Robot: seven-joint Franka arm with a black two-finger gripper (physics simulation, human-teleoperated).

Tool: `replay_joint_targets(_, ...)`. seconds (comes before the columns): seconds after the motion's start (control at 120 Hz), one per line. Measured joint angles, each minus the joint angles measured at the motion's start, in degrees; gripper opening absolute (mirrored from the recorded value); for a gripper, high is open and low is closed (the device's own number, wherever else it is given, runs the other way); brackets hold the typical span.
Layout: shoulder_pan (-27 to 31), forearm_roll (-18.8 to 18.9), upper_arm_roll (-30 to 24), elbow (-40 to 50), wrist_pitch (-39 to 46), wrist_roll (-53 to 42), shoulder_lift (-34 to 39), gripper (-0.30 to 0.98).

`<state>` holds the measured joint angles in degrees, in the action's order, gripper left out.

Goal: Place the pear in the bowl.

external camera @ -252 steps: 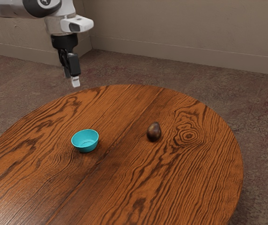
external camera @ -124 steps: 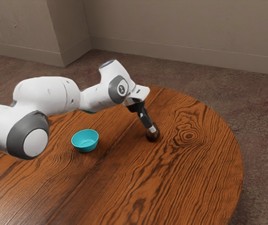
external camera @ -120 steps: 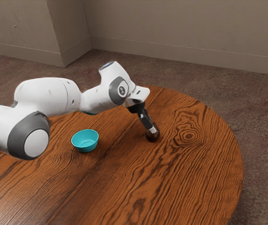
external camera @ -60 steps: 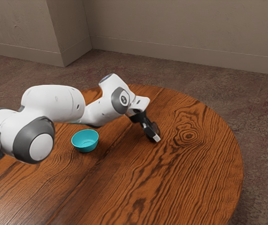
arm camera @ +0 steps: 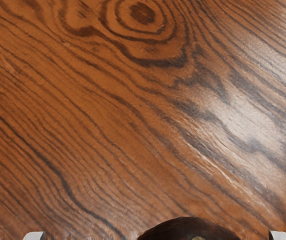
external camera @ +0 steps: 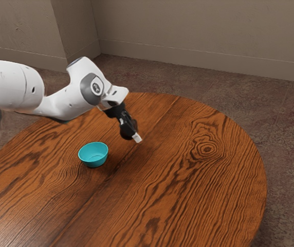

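I have the smooth, dark brown pear [external camera: 125, 133] clasped between the jaws of my black two-finger gripper [external camera: 135, 137], one finger at either side of it. In the exterior view my near finger crosses in front of the pear, its pale tip [external camera: 138, 139] reaching past it. I hold the pear up off the round, strongly grained wooden table [external camera: 203, 206], with my hand tilted so that the fingers slant down toward the exterior view's right.

The small turquoise bowl [external camera: 93, 154], round and smooth, stands upright on the tabletop, well in from the rim. It is near the pear but apart from it, toward the exterior view's left and closer to that camera. My white and grey arm [external camera: 67, 103] comes in from the exterior view's left, above the table's far left edge.

In the wrist view the pear's rounded dark top, with a small pale spot on it, lies between my two pale fingertips. Beyond it spreads the tabletop, with a ringed dark knot [arm camera: 142, 13] in the grain and a whitish sheen across the wood.
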<state>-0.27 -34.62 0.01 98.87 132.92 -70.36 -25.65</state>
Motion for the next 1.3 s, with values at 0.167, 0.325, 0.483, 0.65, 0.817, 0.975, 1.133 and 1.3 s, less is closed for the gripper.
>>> replay_joint_targets(0.167, 5.9, 9.9, 0.3, 6.8, -3.1, -0.9, 8.5, 0.40)
replay_joint_targets(0.325, 9.0, 18.7, 1.0, 6.5, -6.4, -1.6, 5.7, 0.40)
replay_joint_targets(0.483, 9.0, 21.5, 1.5, 2.4, -7.9, -2.1, -0.5, 0.40)
replay_joint_targets(0.65, 8.9, 22.1, 1.6, 1.7, -8.7, -2.5, -1.2, 0.48)
replay_joint_targets(0.817, 9.0, 22.1, 1.5, 1.8, -9.2, -2.9, -0.6, 0.59)
replay_joint_targets(0.975, 7.1, 24.0, 1.5, 6.0, -13.1, -1.5, 11.7, 0.64)
replay_joint_targets(1.133, 0.2, 27.6, 3.5, -0.2, -25.2, 2.7, 22.9, 0.67)
replay_joint_targets(1.3, -3.1, 28.8, 3.7, -6.2, -34.2, 6.5, 24.7, 0.68)
